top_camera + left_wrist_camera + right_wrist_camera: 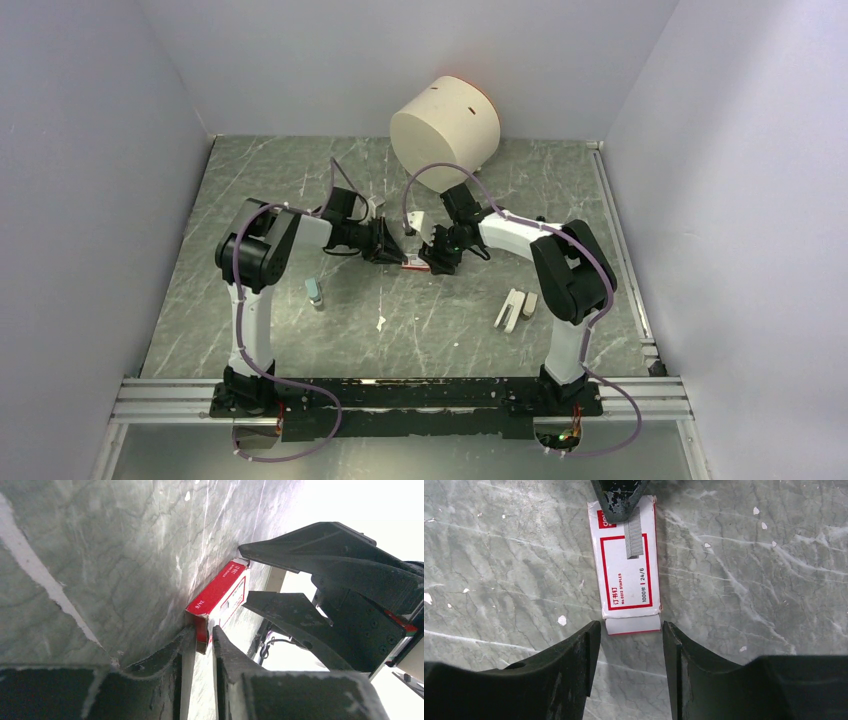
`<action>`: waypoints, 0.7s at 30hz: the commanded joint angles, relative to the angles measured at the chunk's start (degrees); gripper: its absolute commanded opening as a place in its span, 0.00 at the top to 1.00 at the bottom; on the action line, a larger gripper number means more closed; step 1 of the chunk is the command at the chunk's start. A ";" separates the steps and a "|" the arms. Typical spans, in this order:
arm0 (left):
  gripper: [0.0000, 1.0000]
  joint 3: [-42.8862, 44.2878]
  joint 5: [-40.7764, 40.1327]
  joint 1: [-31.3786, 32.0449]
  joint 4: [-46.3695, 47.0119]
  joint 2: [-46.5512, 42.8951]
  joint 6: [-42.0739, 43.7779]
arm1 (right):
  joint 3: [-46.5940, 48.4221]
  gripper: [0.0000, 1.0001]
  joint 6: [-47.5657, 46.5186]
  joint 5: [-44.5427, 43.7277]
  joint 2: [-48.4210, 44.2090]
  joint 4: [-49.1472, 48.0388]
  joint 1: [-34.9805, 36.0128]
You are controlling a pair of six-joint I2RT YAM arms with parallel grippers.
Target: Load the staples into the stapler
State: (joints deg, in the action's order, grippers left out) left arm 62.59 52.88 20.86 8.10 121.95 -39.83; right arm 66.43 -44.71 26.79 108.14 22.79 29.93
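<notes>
Right gripper (631, 627) jaws gape astride the red-and-white cardboard box (628, 580), tray end; left gripper (202, 632) jaws sit narrow at the other — grip unclear. Box-opening, seemingly; next, pinch the tray.

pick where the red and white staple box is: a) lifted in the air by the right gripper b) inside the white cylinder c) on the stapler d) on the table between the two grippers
d: the staple box rests on the table, the open right gripper at one end, the left gripper at the other
</notes>
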 commanded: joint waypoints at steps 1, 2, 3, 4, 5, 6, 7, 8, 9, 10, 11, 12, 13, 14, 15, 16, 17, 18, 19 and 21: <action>0.75 0.73 -1.06 -0.81 -1.88 0.00 1.68 | -1.03 0.49 -0.28 -2.90 0.17 1.59 -0.33; 0.76 0.78 -1.15 -0.82 -2.11 0.06 1.77 | -1.04 0.50 -0.31 -2.93 0.26 1.56 -0.36; 0.78 0.90 -1.22 -0.90 -2.31 0.11 1.83 | -1.04 0.50 -0.28 -2.97 0.36 1.49 -0.40; 0.80 0.96 -1.24 -0.99 -2.56 0.20 1.99 | -1.11 0.51 -0.27 -3.09 0.45 1.43 -0.32; 0.81 1.03 -1.26 -1.07 -2.52 0.15 1.99 | -1.13 0.51 -0.23 -3.30 0.49 1.31 -0.32; 0.82 1.04 -1.14 -1.15 -2.36 0.21 1.92 | -1.21 0.52 -0.06 -3.63 0.56 0.98 -0.31; 0.83 1.09 -0.93 -1.17 -2.39 0.22 2.13 | -1.22 0.53 0.12 -3.60 0.54 0.69 -0.35; 0.84 1.27 -0.91 -1.17 -2.79 0.15 2.40 | -1.14 0.53 0.07 -3.54 0.64 0.64 -0.33; 0.85 1.45 -1.05 -1.22 -3.31 0.01 2.82 | -1.10 0.54 0.13 -3.50 0.66 0.51 -0.27; 0.86 1.67 -1.25 -1.26 -3.83 -0.13 3.29 | -1.19 0.54 0.26 -3.58 0.67 0.21 -0.30; 0.87 1.80 -1.33 -1.34 -4.21 -0.13 3.58 | -1.36 0.55 0.38 -3.73 0.63 -0.39 -0.22; 0.87 1.81 -1.04 -1.35 -4.16 -0.20 3.68 | -1.47 0.55 0.48 -3.89 0.59 -0.78 -0.23; 0.87 1.82 -0.72 -1.35 -4.02 -0.22 3.69 | -1.48 0.55 0.56 -3.85 0.66 -0.86 -0.15; 0.87 1.76 -0.47 -1.35 -3.69 -0.22 3.61 | -1.36 0.53 0.58 -3.84 0.78 -0.82 0.00; 0.87 1.65 -0.35 -1.35 -3.40 -0.22 3.52 | -1.31 0.49 0.71 -3.83 0.84 -0.92 0.14; 0.87 1.63 -0.31 -1.35 -3.50 -0.15 3.53 | -1.43 0.45 0.69 -3.86 0.85 -1.12 0.29; 0.87 1.60 -0.32 -1.35 -3.59 -0.09 3.66 | -1.54 0.43 0.53 -3.67 0.91 -1.18 0.42; 0.87 1.61 -0.17 -1.35 -3.46 -0.05 3.56 | -1.69 0.42 0.43 -3.43 0.93 -1.24 0.58; 0.87 1.50 -0.07 -1.35 -3.06 -0.05 3.29 | -1.78 0.42 0.41 -3.20 1.01 -1.44 0.63; 0.87 1.46 0.07 -1.35 -2.87 -0.05 3.17 | -1.79 0.42 0.35 -2.81 1.23 -1.73 0.80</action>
State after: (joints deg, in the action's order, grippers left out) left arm 63.40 53.19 19.97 5.87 121.95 -38.09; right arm 66.35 -43.64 25.30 108.12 20.93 30.09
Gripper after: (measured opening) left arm 0.133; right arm 0.582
